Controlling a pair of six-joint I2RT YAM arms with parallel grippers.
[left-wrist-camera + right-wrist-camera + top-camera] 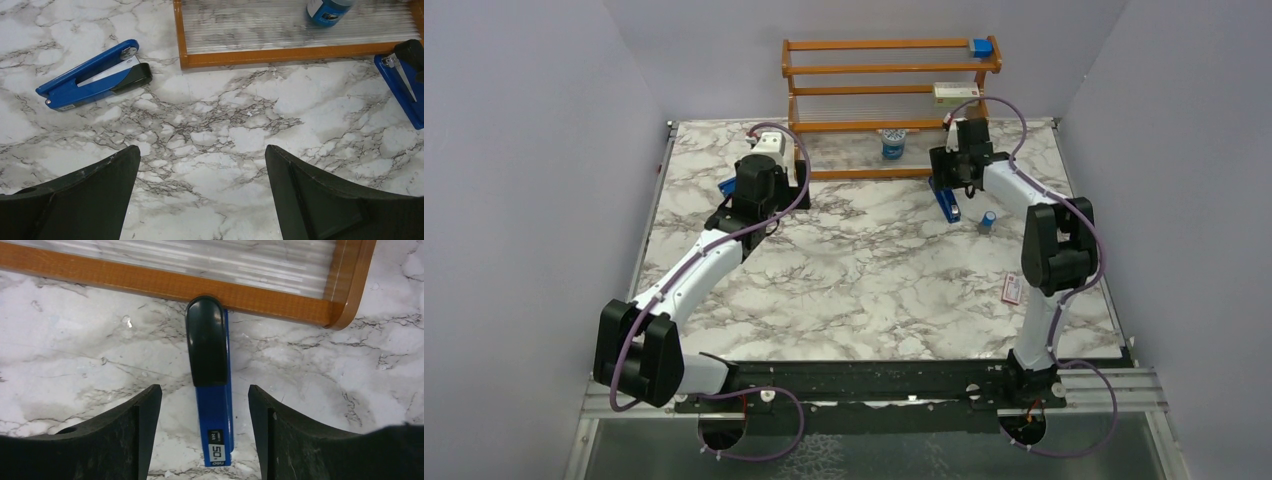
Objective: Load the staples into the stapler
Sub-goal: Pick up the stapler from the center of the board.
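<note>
- My left gripper [202,152] is spread wide, and only bare marble tabletop [230,135] shows between its two black fingers [90,200].
- In my left wrist view the left stapler [95,75] lies ahead of that gripper and off to the left of my left finger. It is well apart from both fingers and touches neither.
- It lies flat on the marble at a slant. The body is blue with a black end, and a strip of metal shows along its slot.
- My right gripper [205,390] is also spread, with its fingers [142,430] on either side of the right stapler [207,350]. It is not clamped on the stapler, because a strip of marble shows on each side between finger and stapler.
- I cannot tell how high this gripper hangs above the stapler.
- The right stapler points straight away from my right wrist. Its rounded black end is up against the bottom rail of the wooden rack [125,280], and its blue end, with a label reading "50", lies nearest me, between the fingertips.
- A blue jar [325,11] stands on the rack's lowest shelf.
- From above, a small blue cylinder [989,220] stands just to the right of the right stapler, and a pink-and-white box [1012,288] lies nearer my right arm's base.
</note>
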